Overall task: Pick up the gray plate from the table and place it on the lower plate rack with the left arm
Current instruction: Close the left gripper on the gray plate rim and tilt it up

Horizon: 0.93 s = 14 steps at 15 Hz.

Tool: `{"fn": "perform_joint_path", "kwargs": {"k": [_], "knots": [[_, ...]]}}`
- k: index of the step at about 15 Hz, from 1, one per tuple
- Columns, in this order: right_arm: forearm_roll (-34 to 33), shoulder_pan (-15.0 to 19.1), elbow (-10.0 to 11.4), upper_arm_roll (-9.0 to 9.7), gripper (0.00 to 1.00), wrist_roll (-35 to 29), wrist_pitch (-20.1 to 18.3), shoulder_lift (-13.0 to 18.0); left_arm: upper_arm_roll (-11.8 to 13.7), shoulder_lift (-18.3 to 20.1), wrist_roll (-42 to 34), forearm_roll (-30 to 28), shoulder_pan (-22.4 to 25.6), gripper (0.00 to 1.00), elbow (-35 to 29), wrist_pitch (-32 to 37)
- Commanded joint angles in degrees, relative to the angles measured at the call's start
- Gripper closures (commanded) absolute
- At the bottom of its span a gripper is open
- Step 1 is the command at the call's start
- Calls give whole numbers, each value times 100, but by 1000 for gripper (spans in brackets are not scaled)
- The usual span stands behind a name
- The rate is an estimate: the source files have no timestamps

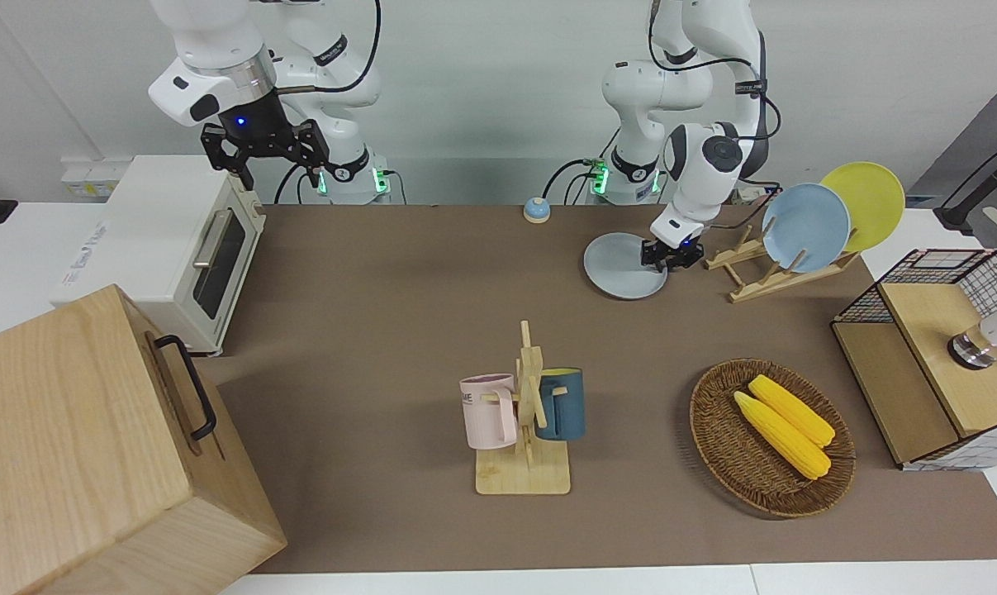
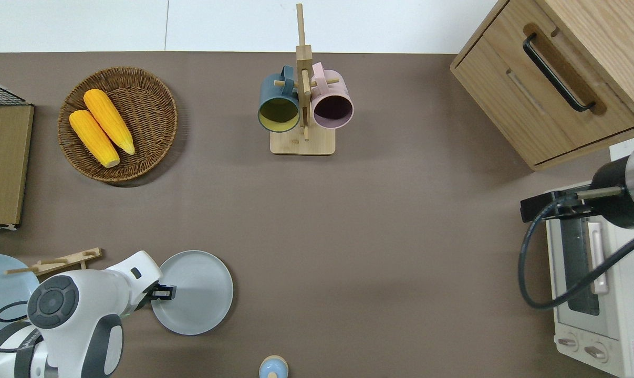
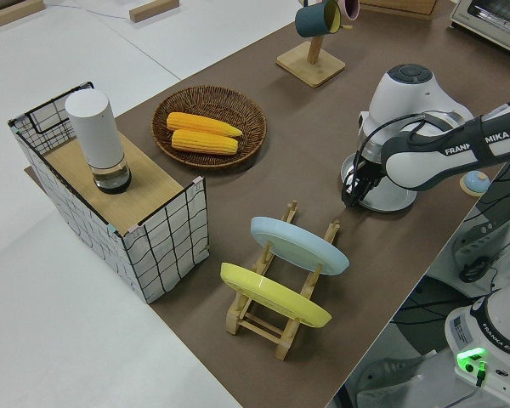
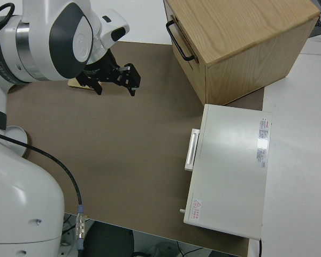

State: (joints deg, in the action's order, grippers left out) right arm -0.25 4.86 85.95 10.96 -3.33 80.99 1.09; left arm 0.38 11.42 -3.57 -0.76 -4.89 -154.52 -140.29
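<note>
The gray plate [image 1: 622, 266] [image 2: 196, 291] lies on the brown table [image 1: 399, 314] near the robots, beside the lower plate rack [image 1: 750, 277] [image 3: 282, 326]. My left gripper [image 1: 671, 256] [image 2: 163, 292] [image 3: 351, 197] is down at the plate's rim, on the side toward the rack. The arm hides much of the plate in the left side view. A sky-blue plate [image 1: 805, 227] and a yellow plate [image 1: 866, 202] lean in the rack. The right arm is parked, with its gripper [image 1: 277, 169] [image 4: 116, 85] open and holding nothing.
A mug tree [image 1: 524, 430] with a pink and a dark blue mug stands mid-table. A wicker basket [image 1: 717, 430] holds two corn cobs. A wire-sided box [image 1: 919, 364], a toaster oven [image 1: 176, 248], a wooden cabinet [image 1: 77, 463] and a small bell [image 1: 536, 209] are also around.
</note>
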Motion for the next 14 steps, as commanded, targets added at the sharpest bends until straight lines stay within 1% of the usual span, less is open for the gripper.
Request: {"fn": "perform_joint_path", "kwargs": {"k": [1, 3, 8, 10, 12, 14], "knots": [[43, 41, -35, 38, 11, -1, -83, 14, 76, 281, -100, -64, 6, 1000, -8, 352], [43, 41, -35, 38, 11, 8, -83, 14, 85, 421, -100, -64, 23, 1000, 114, 606], [43, 41, -35, 38, 13, -1, -83, 14, 94, 711, -100, -64, 32, 1000, 554, 1511], [43, 41, -35, 29, 13, -1, -83, 14, 94, 773, -100, -64, 32, 1000, 703, 1775], [43, 41, -35, 38, 13, -1, -74, 14, 94, 861, -100, -64, 50, 1000, 948, 2118], [43, 41, -35, 38, 11, -1, -83, 14, 137, 914, -100, -56, 50, 1000, 1335, 2565]]}}
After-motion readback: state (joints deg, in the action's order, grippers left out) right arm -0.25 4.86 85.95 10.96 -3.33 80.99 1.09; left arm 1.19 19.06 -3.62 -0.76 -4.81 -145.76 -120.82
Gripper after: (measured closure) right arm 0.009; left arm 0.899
